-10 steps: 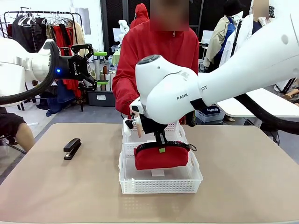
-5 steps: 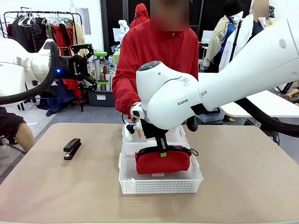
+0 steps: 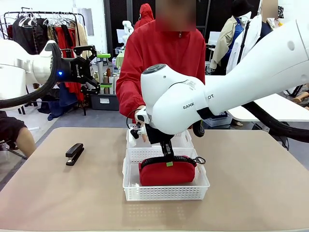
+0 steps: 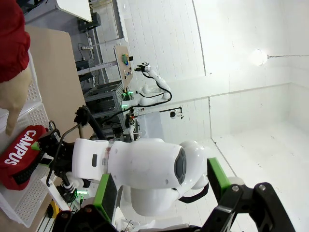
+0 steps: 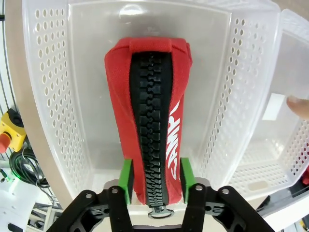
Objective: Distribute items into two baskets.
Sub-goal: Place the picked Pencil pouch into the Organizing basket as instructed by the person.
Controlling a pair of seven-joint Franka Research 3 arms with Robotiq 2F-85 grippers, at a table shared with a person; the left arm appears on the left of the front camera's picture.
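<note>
The red pouch [image 3: 166,171] lies zipper-up on the floor of the nearer, larger basket [image 3: 164,192]. My right gripper [image 5: 157,182] reaches down into that basket with its green pads [image 5: 126,181] against both sides of the pouch's near end; whether they still squeeze is unclear. The smaller basket [image 3: 184,140] stands just behind the larger one. On the table at the left lies the black stapler [image 3: 74,153]. My left gripper [image 3: 102,70] hangs open and empty, high above the table's left side, and its wrist view shows the pouch [image 4: 21,154] far below.
A person in a red jacket stands at the far edge with a hand [image 3: 140,131] on the smaller basket; a fingertip [image 5: 299,107] shows over that basket [image 5: 285,154]. Bare tabletop [image 3: 251,183] spreads right of the baskets and in front of the stapler.
My right gripper has lowered the pouch inside the larger basket the last bit down onto its floor. The left arm and the stapler have not moved.
</note>
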